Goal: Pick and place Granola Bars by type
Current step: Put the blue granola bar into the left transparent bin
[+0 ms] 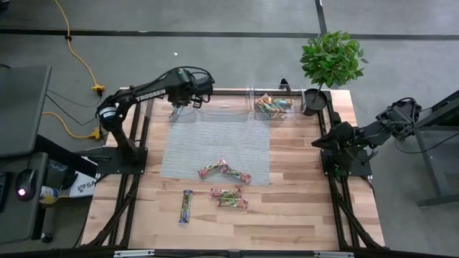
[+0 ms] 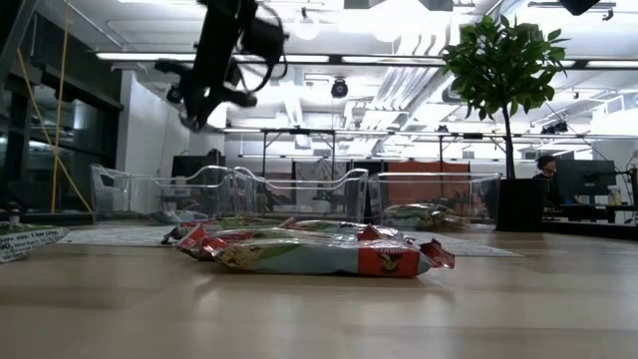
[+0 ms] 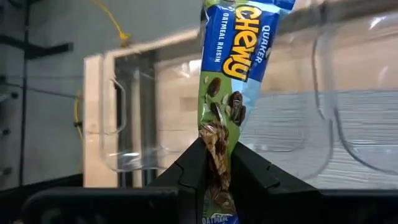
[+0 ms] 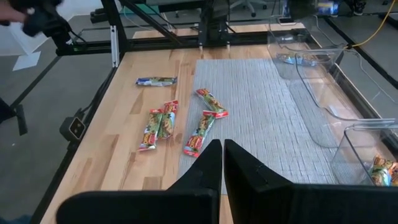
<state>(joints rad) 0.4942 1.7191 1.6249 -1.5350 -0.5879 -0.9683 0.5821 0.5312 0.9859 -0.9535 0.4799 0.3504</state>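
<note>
My left gripper (image 1: 179, 105) hangs over the clear bin (image 1: 176, 113) at the table's far left, shut on a blue-green granola bar (image 3: 233, 56). In the low view the left gripper (image 2: 206, 103) shows high above the bins. Several red-green bars (image 1: 224, 170) lie flat on the grey mat (image 1: 215, 143) and on the wood in front of it. One blue bar (image 1: 186, 206) lies near the front. My right gripper (image 4: 222, 146) waits shut at the table's right side, holding nothing. My left gripper pinches the bar between its two fingers (image 3: 193, 165), across the wrapper's brown-printed stretch (image 3: 217, 140), which is squeezed narrow there. Most of the bar sticks out beyond the fingertips; a short end (image 3: 219, 218) shows behind them. The bar is lifted clear, above the bin.
Three clear bins stand along the far edge; the right one (image 1: 276, 106) holds several red-green bars. A potted plant (image 1: 331, 57) stands at the far right corner. Bare wood lies at the front right (image 1: 301, 208).
</note>
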